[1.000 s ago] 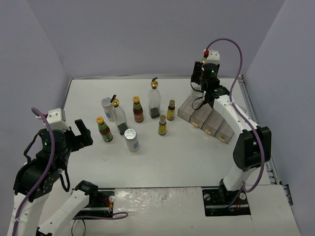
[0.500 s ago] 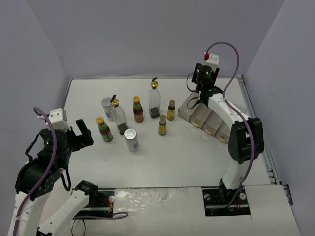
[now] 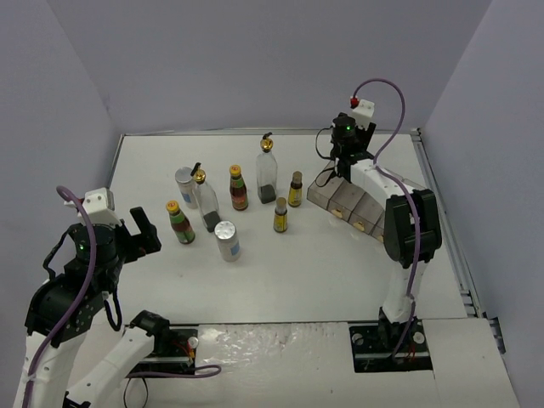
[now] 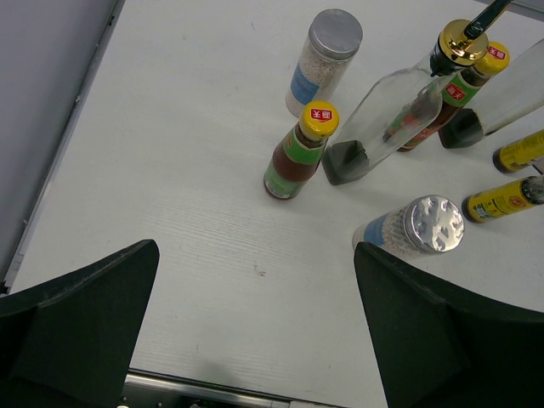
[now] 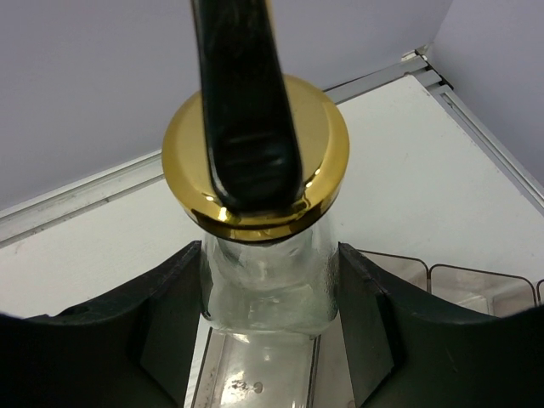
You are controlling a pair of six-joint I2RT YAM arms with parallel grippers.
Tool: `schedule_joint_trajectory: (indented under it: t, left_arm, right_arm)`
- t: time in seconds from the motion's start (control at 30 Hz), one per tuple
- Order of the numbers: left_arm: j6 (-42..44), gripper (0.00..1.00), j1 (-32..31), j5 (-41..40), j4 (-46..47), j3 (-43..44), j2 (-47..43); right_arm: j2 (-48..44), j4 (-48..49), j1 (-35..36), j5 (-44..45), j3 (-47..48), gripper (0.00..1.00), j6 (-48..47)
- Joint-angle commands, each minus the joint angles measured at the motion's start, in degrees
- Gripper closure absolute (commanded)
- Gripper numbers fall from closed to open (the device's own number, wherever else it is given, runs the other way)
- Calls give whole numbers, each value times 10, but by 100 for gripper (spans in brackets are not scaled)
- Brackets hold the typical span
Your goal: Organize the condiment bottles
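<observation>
The right end effector (image 5: 270, 285) was clenched on the neck of a tall glass bottle (image 5: 316, 140), held upright over the end compartment of the rack (image 3: 350, 204) near the far right corner of the desk (image 3: 297, 280). It should be lowered straight and let go only once seated. The left end effector (image 4: 255, 272) was held released over the near left corner. Also counted: two other glass bottles (image 3: 267, 170), two red-sauce bottles (image 3: 239, 189), two dark bottles (image 3: 280, 216), two shakers (image 3: 226, 241).
</observation>
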Motion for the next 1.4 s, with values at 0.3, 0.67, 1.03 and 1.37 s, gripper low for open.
schedule_joint_trajectory:
  t: [0.3, 0.67, 1.03, 1.37]
  left_arm:
    - [-9, 3, -3, -11, -2, 10, -6]
    - [-7, 3, -3, -11, -5, 12, -4]
    - [-4, 3, -3, -6, 1, 14, -3]
    - [-4, 3, -3, 2, 2, 24, 0]
  right_arm:
    - [12, 130, 5, 103, 62, 100, 9]
    - [17, 84, 1, 98, 66, 55, 68]
    - [1, 26, 3, 87, 83, 17, 71]
    - [-119, -37, 8, -14, -8, 0, 69]
